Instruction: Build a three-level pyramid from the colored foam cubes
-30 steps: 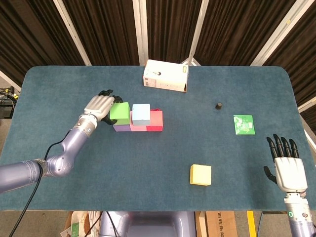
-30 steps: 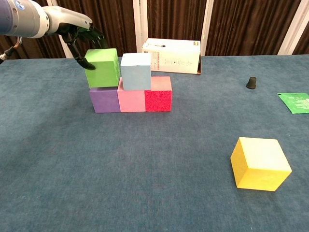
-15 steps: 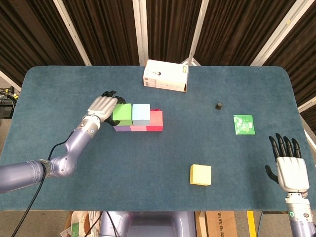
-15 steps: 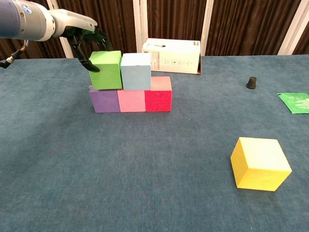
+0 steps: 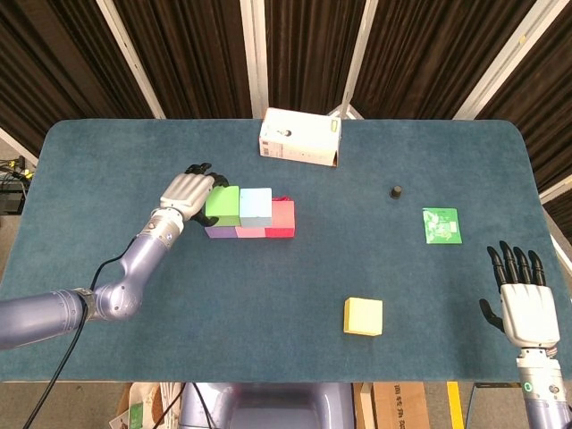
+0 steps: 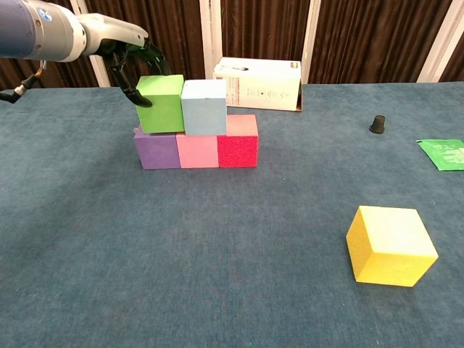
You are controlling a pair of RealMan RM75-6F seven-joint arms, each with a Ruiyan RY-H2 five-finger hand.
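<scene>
Green cube (image 6: pixel 161 104) shifted right, now flush against blue cube (image 6: pixel 204 107); left hand (image 6: pixel 129 59) still gripping it.

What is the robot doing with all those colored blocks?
It is building a block pyramid. Its left hand grips the green cube, placing it beside the light blue cube on a bottom row of purple, pink and red cubes. The yellow cube lies alone nearer the front. The right hand waits open, holding nothing.
</scene>
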